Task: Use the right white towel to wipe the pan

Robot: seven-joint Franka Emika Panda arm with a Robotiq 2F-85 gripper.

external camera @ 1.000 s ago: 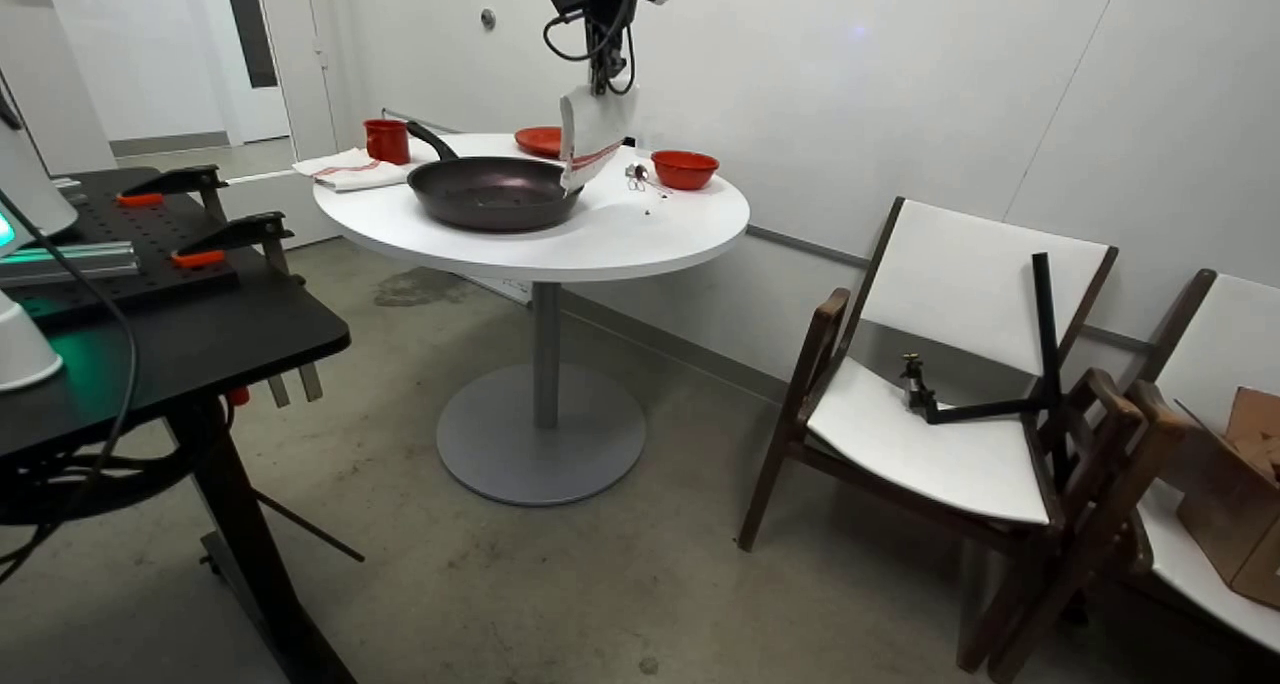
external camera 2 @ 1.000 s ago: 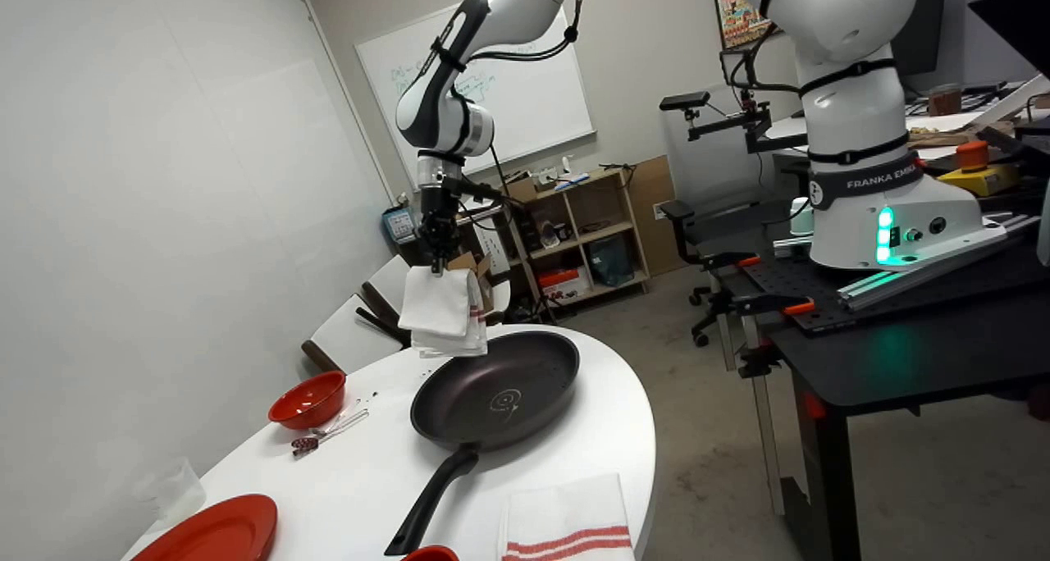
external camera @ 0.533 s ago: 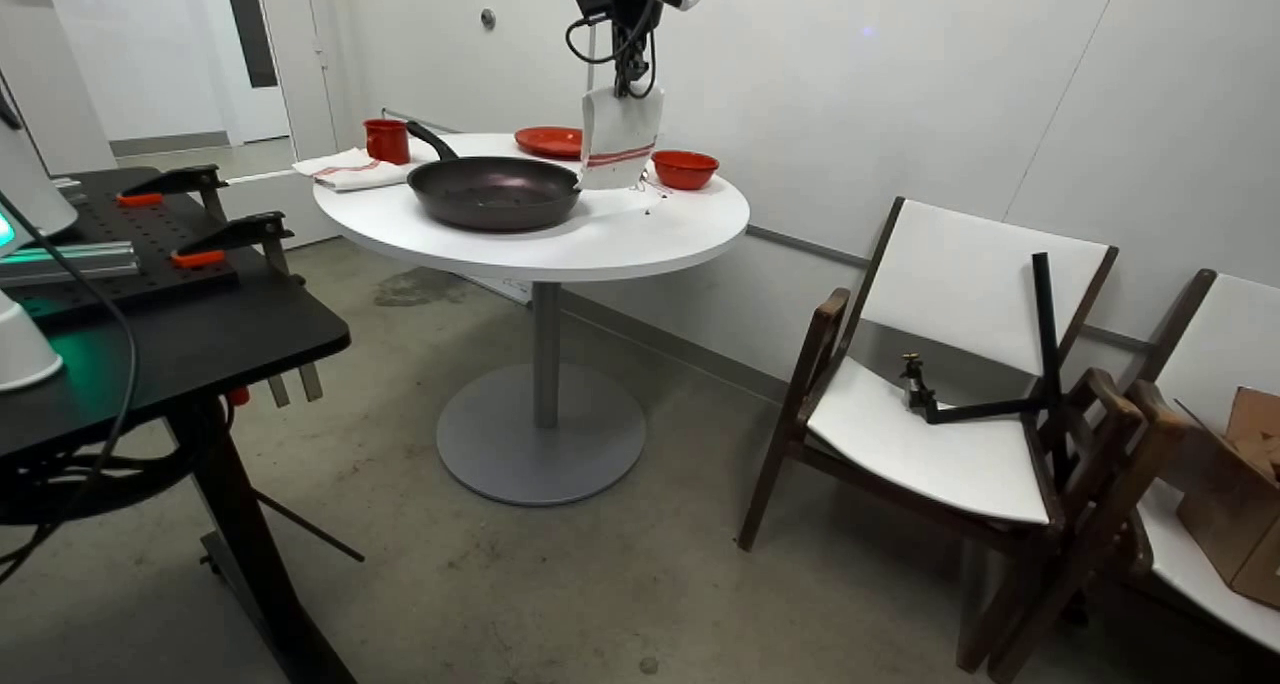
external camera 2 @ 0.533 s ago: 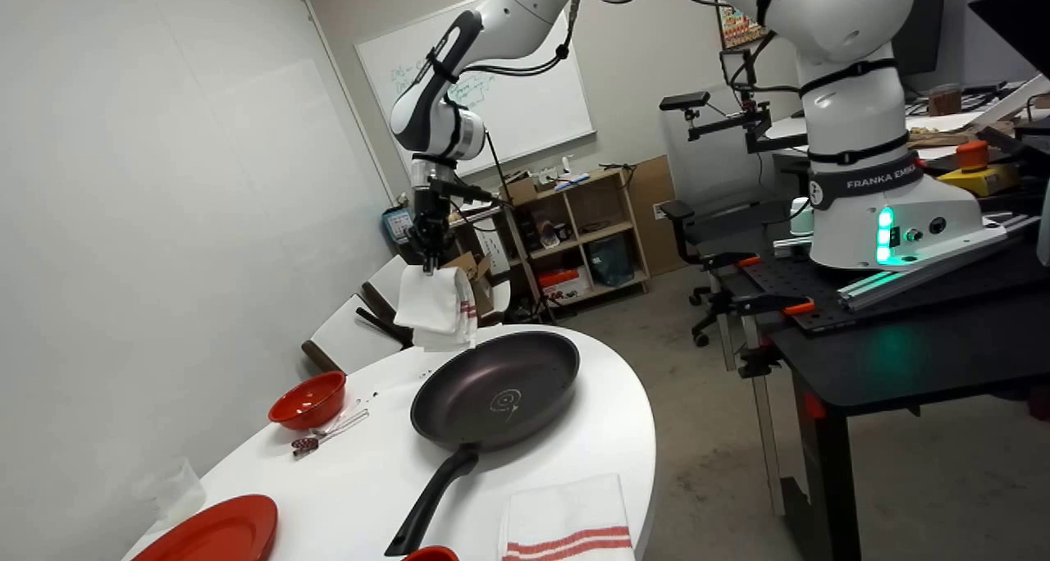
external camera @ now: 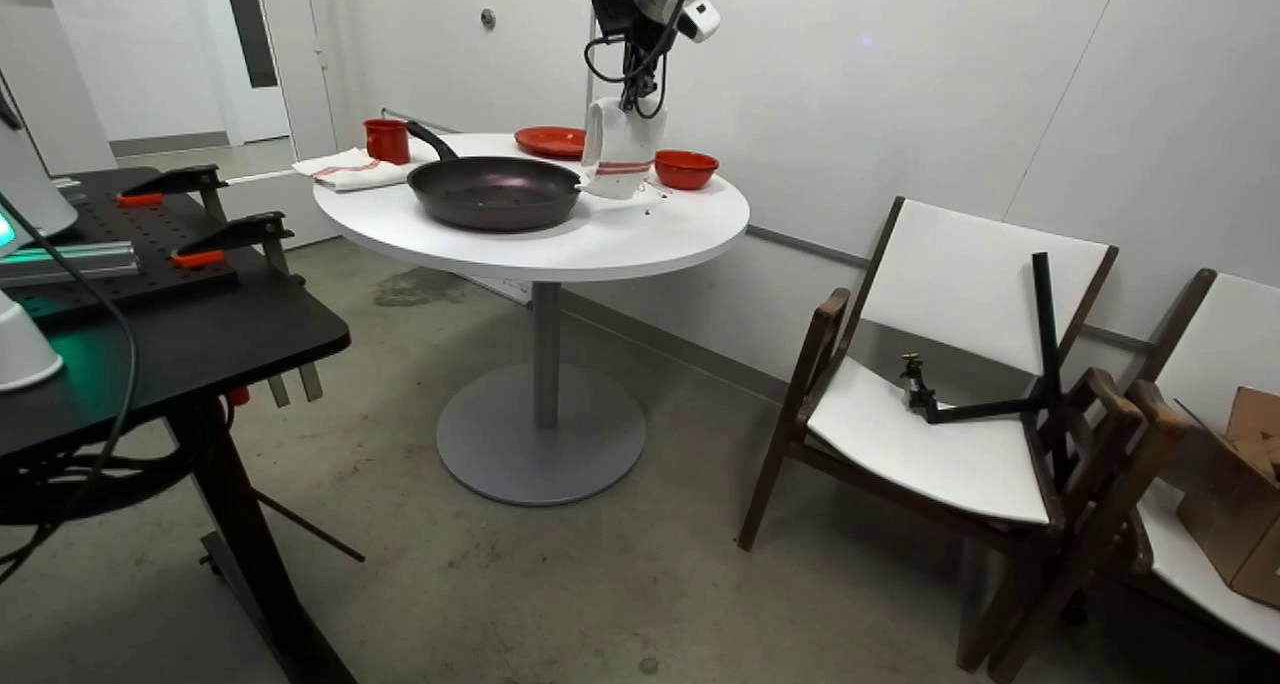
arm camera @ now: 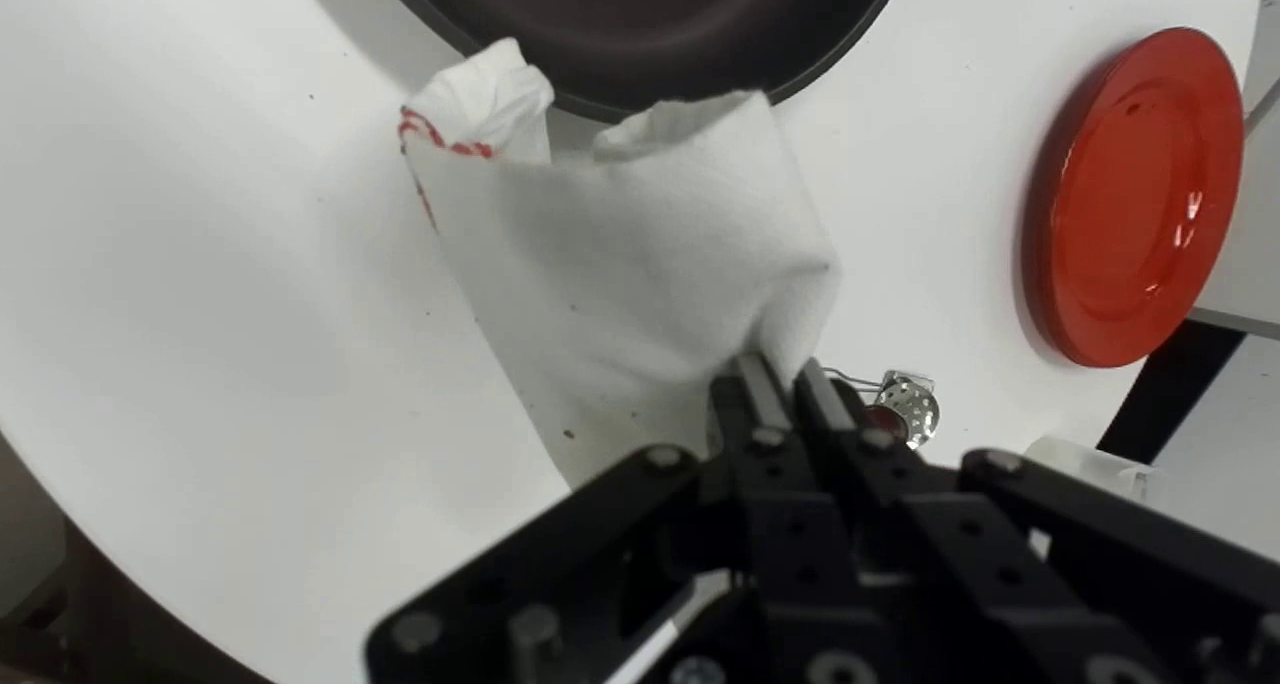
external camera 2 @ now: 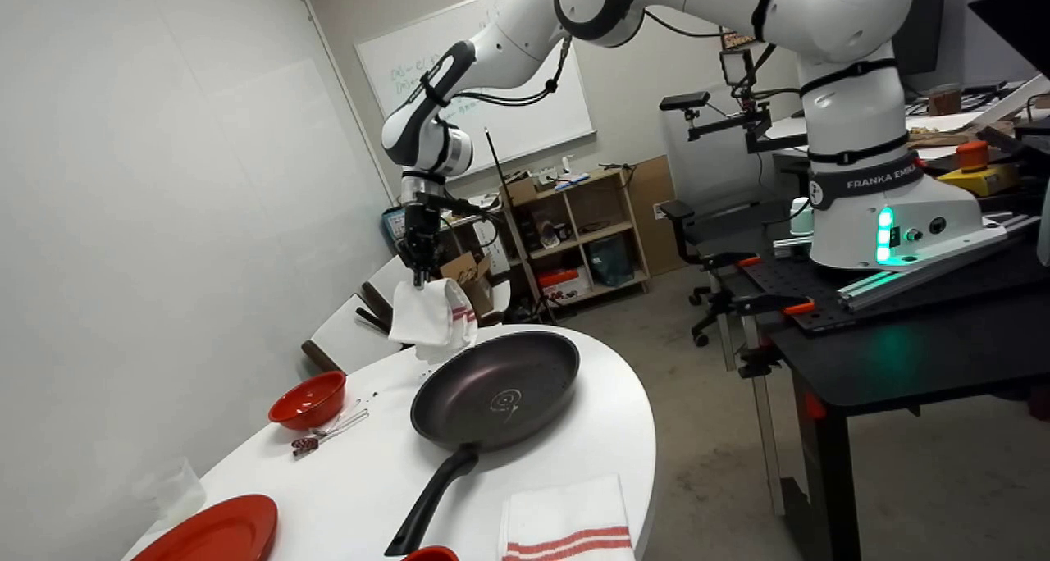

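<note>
My gripper (arm camera: pixel 785 369) is shut on the white towel (arm camera: pixel 640 254), pinching its upper fold; the gripper also shows in an exterior view (external camera 2: pixel 420 282). The towel hangs folded from the fingers, with red stripes near its lower part, in both exterior views (external camera: pixel 622 144) (external camera 2: pixel 420 313). Its lower end is low over the table beside the pan; I cannot tell whether it touches. The black pan (external camera 2: pixel 500 389) lies on the white round table, handle (external camera 2: pixel 435 495) pointing away from the towel. In the wrist view the pan (arm camera: pixel 650 14) is at the top, just beyond the towel's edge.
A flatter white cloth with red stripes (external camera 2: pixel 566 520) lies near the pan handle. A red mug (external camera: pixel 387 141), a red plate (arm camera: pixel 1140 199), a red bowl (external camera: pixel 685 169) and a metal strainer-like utensil (arm camera: pixel 908 409) are on the table (external camera: pixel 680 234). Small dark crumbs lie near the towel.
My gripper has carried the towel away from the pan, towards the red bowl's side, and then lowered a little. The towel has swung and its lower end now curls. The pan has not moved.
</note>
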